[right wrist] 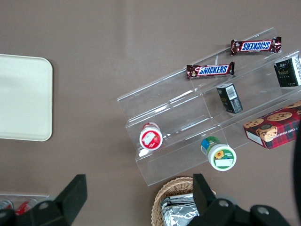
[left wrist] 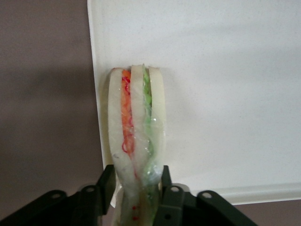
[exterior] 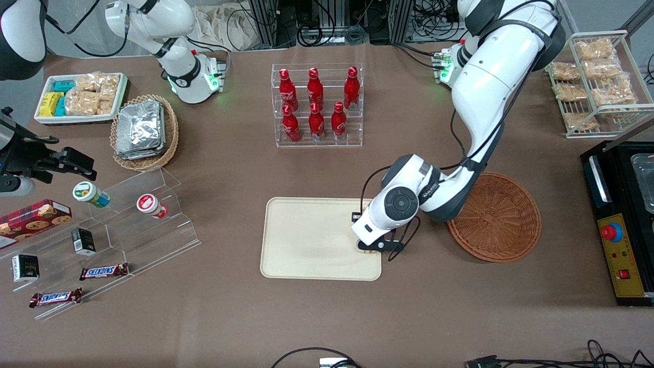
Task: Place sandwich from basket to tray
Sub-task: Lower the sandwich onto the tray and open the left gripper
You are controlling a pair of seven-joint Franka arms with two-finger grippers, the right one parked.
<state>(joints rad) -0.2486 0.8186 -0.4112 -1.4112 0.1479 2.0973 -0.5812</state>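
My left arm's gripper [exterior: 372,247] hangs low over the cream tray [exterior: 306,235], at the corner nearest the front camera and the basket. It is opening to let go of the sandwich [left wrist: 136,117], a wrapped wedge of pale bread with orange and green filling. The black fingers [left wrist: 107,181] are on either side of the wedge at its narrow end. Most of the sandwich lies over the tray [left wrist: 225,94], just inside its rim. Whether it touches the tray I cannot tell. The reddish-brown wicker basket [exterior: 498,217] sits beside the tray toward the working arm's end, with nothing in it.
An acrylic rack of red bottles [exterior: 317,105] stands farther from the camera than the tray. A tan basket of foil packets [exterior: 144,131], a white snack tray [exterior: 82,97] and a clear stepped shelf [exterior: 127,225] sit toward the parked arm's end. A black machine [exterior: 621,220] and a wire rack [exterior: 595,82] flank the basket.
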